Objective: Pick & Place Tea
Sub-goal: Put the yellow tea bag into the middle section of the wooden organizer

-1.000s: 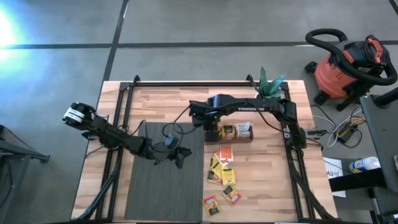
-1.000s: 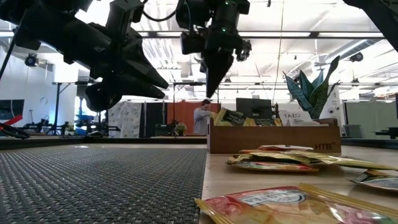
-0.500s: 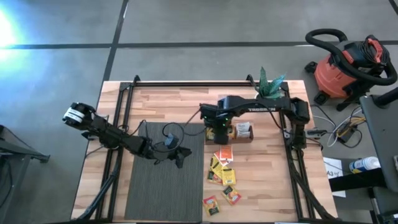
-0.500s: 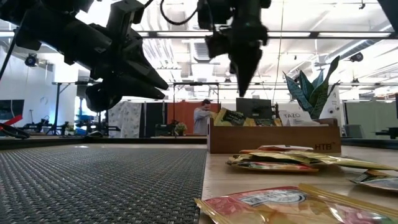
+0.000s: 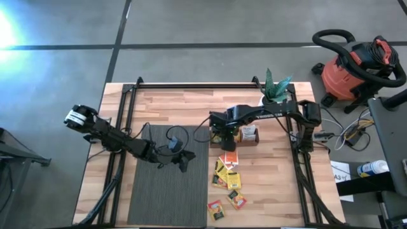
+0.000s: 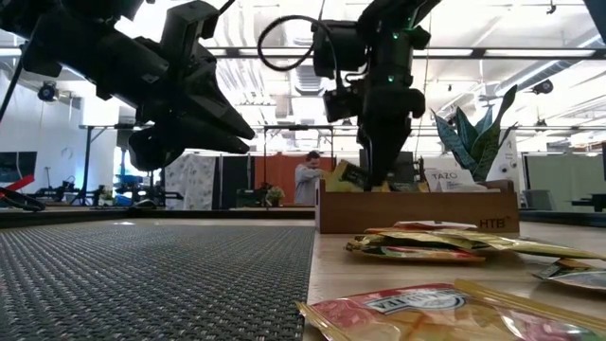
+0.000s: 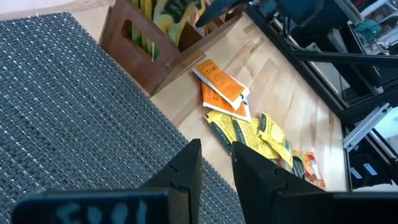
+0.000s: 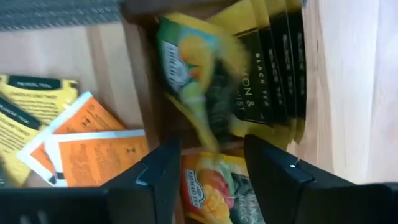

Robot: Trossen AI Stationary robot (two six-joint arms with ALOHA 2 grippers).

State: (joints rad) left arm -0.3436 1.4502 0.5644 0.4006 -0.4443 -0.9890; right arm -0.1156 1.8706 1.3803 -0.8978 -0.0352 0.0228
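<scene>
The brown wooden tray stands mid-table with yellow tea sachets upright in it. My right gripper reaches down into the tray's left end, fingers open. One yellow fruit-print sachet leans tilted just ahead of the fingers. Another shows between them. Loose orange and yellow sachets lie flat on the wood near the tray. My left gripper hovers over the grey mat, narrowly open and empty. My right gripper points down into the tray's left compartment with a yellow sachet's top in the gap between its open fingers. I cannot tell whether either finger touches it.
A grey woven mat covers the table's left near part. A potted plant stands at the far right behind the tray. More sachets lie near the front edge. Black frame rails run along both sides. A person stands far off in the room.
My right gripper has gone toward the table's right edge and come down into the tray's left end. Its fingers, which formed one point before, now stand apart. A yellow sachet now leans tilted in the tray beside them.
</scene>
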